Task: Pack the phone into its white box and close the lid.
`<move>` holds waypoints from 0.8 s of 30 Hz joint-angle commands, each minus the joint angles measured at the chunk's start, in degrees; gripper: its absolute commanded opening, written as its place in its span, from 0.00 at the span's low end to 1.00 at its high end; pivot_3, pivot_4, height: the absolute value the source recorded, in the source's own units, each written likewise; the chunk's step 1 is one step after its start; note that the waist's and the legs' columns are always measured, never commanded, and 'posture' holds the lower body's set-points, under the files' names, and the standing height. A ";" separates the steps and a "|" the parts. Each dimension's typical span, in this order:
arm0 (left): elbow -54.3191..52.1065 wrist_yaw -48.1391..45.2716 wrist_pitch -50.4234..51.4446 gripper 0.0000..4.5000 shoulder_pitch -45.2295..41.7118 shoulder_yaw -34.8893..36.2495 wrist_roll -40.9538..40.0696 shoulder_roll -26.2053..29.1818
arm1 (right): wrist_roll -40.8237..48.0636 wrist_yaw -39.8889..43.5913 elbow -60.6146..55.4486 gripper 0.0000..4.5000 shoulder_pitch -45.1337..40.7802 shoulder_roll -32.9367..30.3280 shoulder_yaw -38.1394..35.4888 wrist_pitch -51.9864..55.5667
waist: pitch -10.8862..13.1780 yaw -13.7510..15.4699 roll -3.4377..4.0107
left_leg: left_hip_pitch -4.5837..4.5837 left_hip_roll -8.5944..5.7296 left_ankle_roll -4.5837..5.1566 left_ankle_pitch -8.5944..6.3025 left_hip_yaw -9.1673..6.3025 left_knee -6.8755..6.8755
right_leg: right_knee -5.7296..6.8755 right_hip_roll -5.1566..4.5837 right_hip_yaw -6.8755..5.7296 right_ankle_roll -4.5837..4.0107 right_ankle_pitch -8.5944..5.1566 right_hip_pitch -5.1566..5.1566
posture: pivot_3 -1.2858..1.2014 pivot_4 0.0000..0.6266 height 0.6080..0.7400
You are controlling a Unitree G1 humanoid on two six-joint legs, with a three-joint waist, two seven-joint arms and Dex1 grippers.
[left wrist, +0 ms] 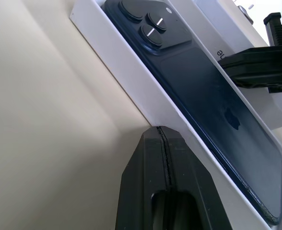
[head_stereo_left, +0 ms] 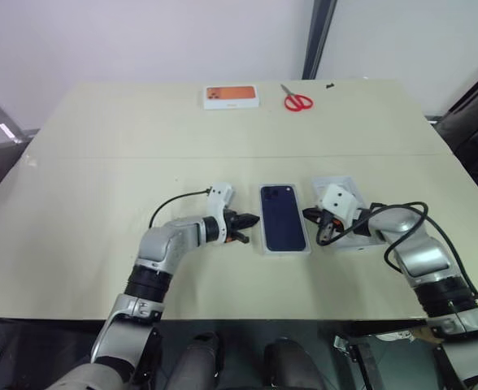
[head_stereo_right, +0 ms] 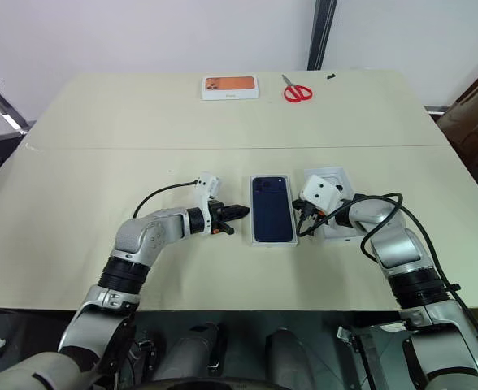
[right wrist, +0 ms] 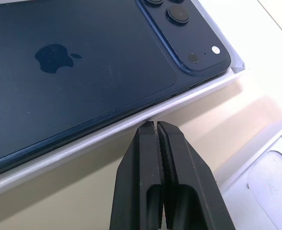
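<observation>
On the counter, near-centre: left end effector fingers pressed together, empty, tip at the left rim of the white box. The phone lies back-up inside that box, camera cluster at the far end. Right end effector also fingers together, holding nothing, tip at the box's right rim. Just right of it, under the right wrist, the lid sits open-side up. Far edge of counter: orange-topped white box, then red scissors.
</observation>
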 commanded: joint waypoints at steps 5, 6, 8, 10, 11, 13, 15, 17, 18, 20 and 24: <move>-2.32 0.04 -1.26 0.00 0.66 2.68 0.23 2.94 | 1.39 1.53 -5.69 0.03 -0.73 -3.50 -2.83 0.69 | 0.00 -0.14 0.00 | 0.00 0.01 0.00 0.00 -0.01 -0.01 | 0.00 0.01 0.00 0.00 0.00 0.00 | 0.52 0.24 0.95; -3.11 0.21 -1.72 0.00 0.59 3.04 0.31 3.50 | 2.06 1.56 -6.60 0.03 -0.60 -3.67 -3.47 1.70 | 0.00 -0.18 0.00 | 0.00 0.02 0.00 0.00 0.00 -0.02 | 0.00 0.02 0.00 0.00 0.00 -0.01 | 0.52 0.24 0.95; -6.11 -1.21 -2.54 0.00 0.60 3.63 -0.14 5.52 | 4.19 0.63 -9.03 0.03 -0.47 -3.55 -5.85 5.74 | 0.01 -0.21 -0.01 | -0.01 0.02 0.00 0.00 -0.01 -0.03 | 0.01 0.02 0.00 0.00 0.00 -0.04 | 0.52 0.24 0.95; -8.33 -3.36 -3.18 0.00 0.98 3.82 -0.96 7.19 | 8.04 0.40 -10.61 0.03 -0.75 -2.69 -8.27 12.56 | 0.01 -0.16 0.00 | -0.02 0.03 0.00 0.00 -0.01 -0.03 | 0.02 0.02 0.01 0.00 0.00 -0.05 | 0.52 0.24 0.95; -9.35 -4.59 -2.88 0.06 1.27 4.22 -1.82 8.22 | 9.05 0.42 -11.22 0.08 -0.54 -2.75 -8.88 14.77 | 0.01 -0.14 0.00 | -0.02 0.03 0.00 0.00 -0.01 -0.03 | 0.01 0.02 0.01 0.00 0.00 -0.04 | 0.52 0.24 0.95; -10.72 -7.25 -4.22 0.19 2.11 4.45 -2.01 10.41 | 9.93 -0.27 -13.06 0.22 -0.02 -3.14 -9.40 18.58 | 0.01 -0.05 0.00 | -0.01 0.03 0.00 0.00 -0.01 -0.02 | 0.00 0.01 0.01 0.00 0.00 -0.01 | 0.52 0.24 0.95; -11.27 -11.04 -8.51 0.41 3.28 4.16 -0.92 13.17 | 9.85 -1.89 -15.11 0.44 0.27 -3.65 -9.54 22.12 | 0.01 -0.03 0.01 | -0.01 0.03 0.00 -0.01 -0.01 -0.03 | -0.01 0.00 0.02 -0.01 0.00 -0.02 | 0.52 0.24 0.95; -10.99 -15.07 -12.20 0.64 4.28 4.20 -0.68 15.58 | 9.80 -4.10 -16.49 0.68 0.27 -3.78 -9.93 26.13 | 0.01 -0.02 0.02 | -0.02 0.03 0.00 -0.01 -0.01 -0.05 | 0.00 0.00 0.03 -0.01 0.00 -0.06 | 0.52 0.24 0.95; -10.72 -16.63 -13.56 0.74 4.63 4.13 -0.56 16.61 | 9.52 -5.26 -17.01 0.79 0.35 -3.66 -10.18 26.72 | 0.01 -0.01 0.02 | -0.01 0.03 0.00 -0.01 0.00 -0.06 | 0.00 -0.01 0.03 -0.01 0.00 -0.05 | 0.52 0.24 0.95; -10.02 -19.72 -18.91 0.82 5.49 4.16 0.48 18.12 | 10.85 -6.90 -18.43 0.87 1.03 -2.56 -11.67 28.31 | 0.02 0.04 0.02 | -0.02 0.03 0.01 -0.01 0.00 -0.06 | -0.01 -0.01 0.04 -0.01 0.00 -0.06 | 0.52 0.24 0.95; -7.62 -21.99 -28.31 0.82 7.16 6.31 2.10 19.43 | 9.40 -11.11 -21.46 0.87 5.24 -1.54 -15.23 20.04 | 0.02 0.16 0.02 | -0.02 0.02 0.10 -0.06 0.00 -0.08 | -0.06 -0.04 0.03 -0.01 0.00 -0.03 | 0.52 0.24 0.95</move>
